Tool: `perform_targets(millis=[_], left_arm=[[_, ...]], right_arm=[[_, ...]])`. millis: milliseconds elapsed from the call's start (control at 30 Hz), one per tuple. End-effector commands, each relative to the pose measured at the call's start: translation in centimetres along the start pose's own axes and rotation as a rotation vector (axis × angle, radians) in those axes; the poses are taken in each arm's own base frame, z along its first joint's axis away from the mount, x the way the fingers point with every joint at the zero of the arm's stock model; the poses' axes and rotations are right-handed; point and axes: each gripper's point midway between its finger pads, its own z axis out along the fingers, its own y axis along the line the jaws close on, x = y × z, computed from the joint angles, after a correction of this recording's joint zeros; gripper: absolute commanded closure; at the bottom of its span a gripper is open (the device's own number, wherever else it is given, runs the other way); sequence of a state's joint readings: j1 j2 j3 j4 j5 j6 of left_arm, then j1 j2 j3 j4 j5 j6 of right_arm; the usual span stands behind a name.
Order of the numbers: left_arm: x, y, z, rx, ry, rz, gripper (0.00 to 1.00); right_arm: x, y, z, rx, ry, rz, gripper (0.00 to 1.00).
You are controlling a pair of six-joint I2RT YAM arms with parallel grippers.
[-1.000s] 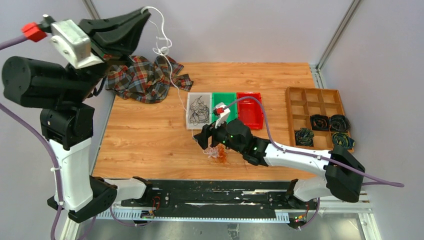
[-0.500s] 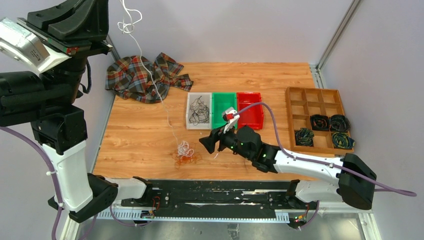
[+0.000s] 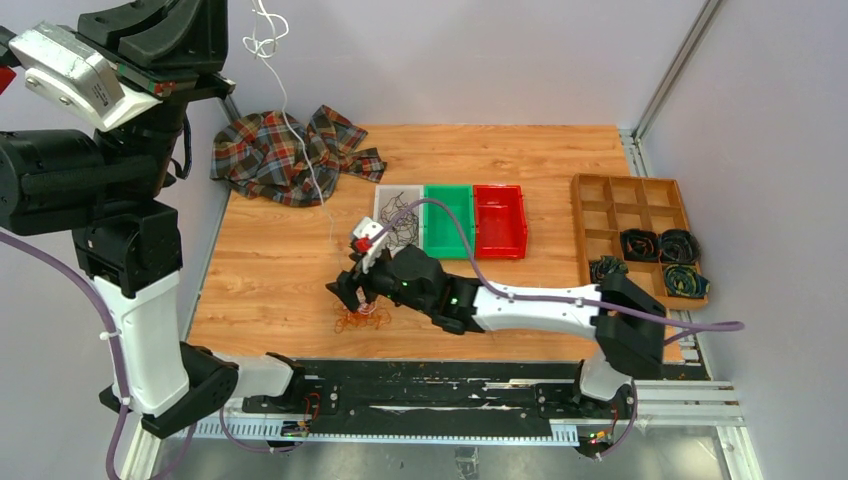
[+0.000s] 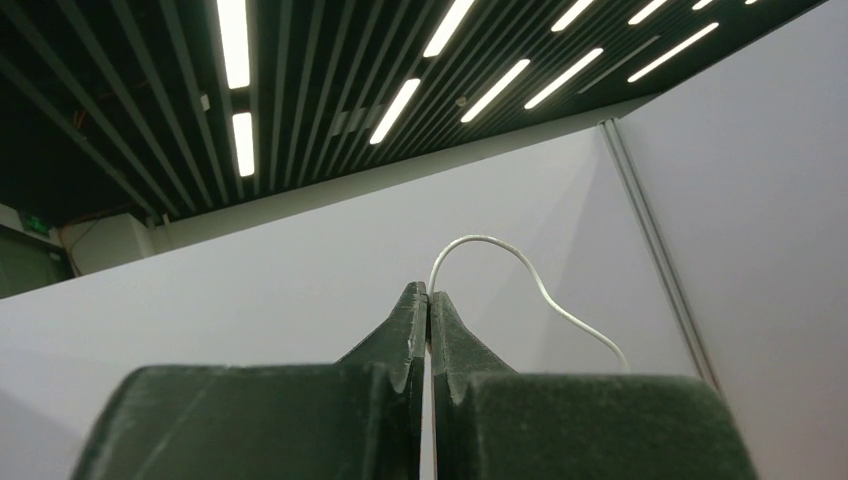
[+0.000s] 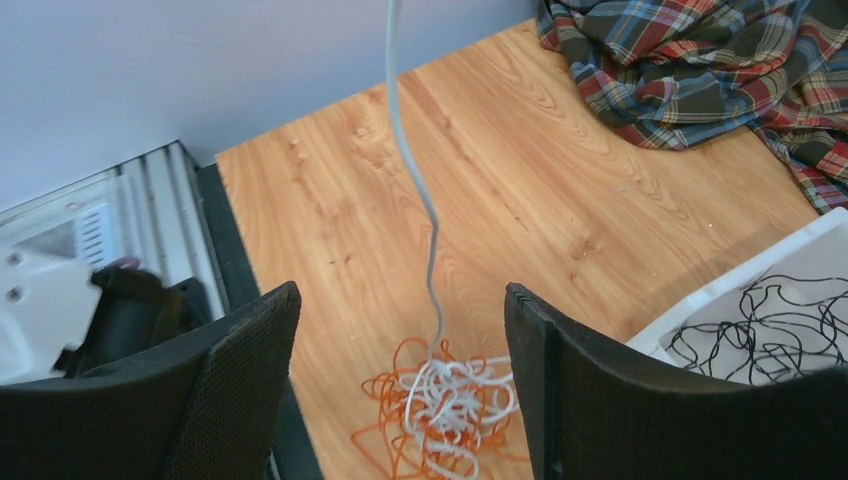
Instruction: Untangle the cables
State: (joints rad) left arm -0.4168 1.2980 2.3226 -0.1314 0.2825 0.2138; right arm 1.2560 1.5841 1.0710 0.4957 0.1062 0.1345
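A tangle of orange and white cables (image 3: 360, 318) lies on the wooden table near its front edge. In the right wrist view the tangle (image 5: 445, 415) sits just below and between my fingers. One white cable (image 3: 300, 165) rises out of it, slack, up to the raised left arm (image 3: 150, 50). My left gripper (image 4: 428, 295) points at the ceiling and is shut on that white cable (image 4: 520, 265), which loops out above its tips. My right gripper (image 3: 345, 295) hovers low over the tangle. That right gripper (image 5: 400, 290) is open, holding nothing, and the rising white cable (image 5: 405, 150) passes between its fingers.
A plaid cloth (image 3: 285, 155) lies at the back left. Behind the right arm stand a white bin (image 3: 382, 240) holding black cables, a green bin (image 3: 450, 215) and a red bin (image 3: 500, 220). At the right a wooden compartment box (image 3: 625, 200) holds dark coiled cords (image 3: 660, 245).
My right gripper has swung left across the table to just over the tangle, its jaws a little wider. The tangle has shifted slightly left. The left arm stays raised with the white cable.
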Motion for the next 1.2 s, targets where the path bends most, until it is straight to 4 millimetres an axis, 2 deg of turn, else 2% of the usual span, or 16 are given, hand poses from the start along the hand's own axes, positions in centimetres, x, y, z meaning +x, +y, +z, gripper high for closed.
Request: perform_targets(millis=[0, 67, 133, 200, 267, 333, 367, 400, 433, 500, 633, 767, 900, 967, 1100, 1167], left_arm=[[-2.8, 1.0, -0.3, -0.035, -0.067, 0.039, 0.99], [-3.2, 1.0, -0.5, -0.036, -0.069, 0.051, 0.99], [-3.4, 1.0, -1.0, -0.037, -0.06, 0.055, 1.0], [-2.3, 0.4, -1.8, -0.018, -0.012, 0.045, 0.99], [0.3, -0.6, -3.3, 0.002, 0.072, 0.029, 0.99], [4.2, -2.0, -5.6, 0.026, 0.191, 0.02, 0.99], [6.2, -2.5, -7.1, 0.029, 0.258, 0.016, 0.99], [8.4, -3.2, -8.9, 0.03, 0.33, 0.009, 0.99], [12.0, -4.2, -11.1, 0.042, 0.435, 0.003, 0.99], [16.5, -5.7, -15.6, 0.057, 0.583, 0.02, 0.99], [23.8, -9.4, -24.3, 0.145, 0.833, 0.023, 0.99], [27.7, -13.7, -30.9, 0.261, 0.964, -0.056, 0.99], [29.9, -16.7, -34.5, 0.341, 1.037, -0.144, 0.99], [30.3, -18.2, -35.6, 0.405, 1.054, -0.188, 0.88], [30.3, -21.6, -38.6, 0.638, 1.082, -0.239, 0.44], [30.3, -22.4, -39.6, 0.709, 1.088, -0.245, 0.35]], right_arm=[[1.2, -3.2, 3.0, 0.106, 0.067, -0.023, 0.29], [2.9, -4.2, 3.6, 0.109, 0.098, 0.013, 0.39], [4.3, -4.6, 3.5, 0.111, 0.113, 0.045, 0.53], [4.6, -4.9, 2.9, 0.121, 0.095, 0.062, 0.66], [3.9, -5.2, 1.9, 0.135, 0.064, 0.068, 0.79], [2.1, -5.4, 0.7, 0.151, 0.022, 0.072, 0.96], [1.3, -5.5, 0.0, 0.157, 0.001, 0.072, 0.99], [0.6, -5.6, -0.7, 0.16, -0.018, 0.072, 0.99], [-0.3, -5.6, -1.3, 0.16, -0.039, 0.073, 0.99], [-1.6, -5.5, -2.6, 0.153, -0.069, 0.071, 0.99], [-3.0, -5.4, -4.9, 0.144, -0.088, 0.068, 0.99], [-2.7, -5.8, -7.1, 0.156, -0.078, 0.058, 0.99], [-2.1, -6.4, -8.6, 0.181, -0.059, 0.036, 0.99], [-2.0, -6.4, -8.9, 0.18, -0.05, 0.027, 0.99], [-1.4, -6.6, -9.0, 0.184, -0.011, 0.009, 0.99], [-0.9, -6.7, -8.8, 0.192, 0.03, -0.004, 0.99]])
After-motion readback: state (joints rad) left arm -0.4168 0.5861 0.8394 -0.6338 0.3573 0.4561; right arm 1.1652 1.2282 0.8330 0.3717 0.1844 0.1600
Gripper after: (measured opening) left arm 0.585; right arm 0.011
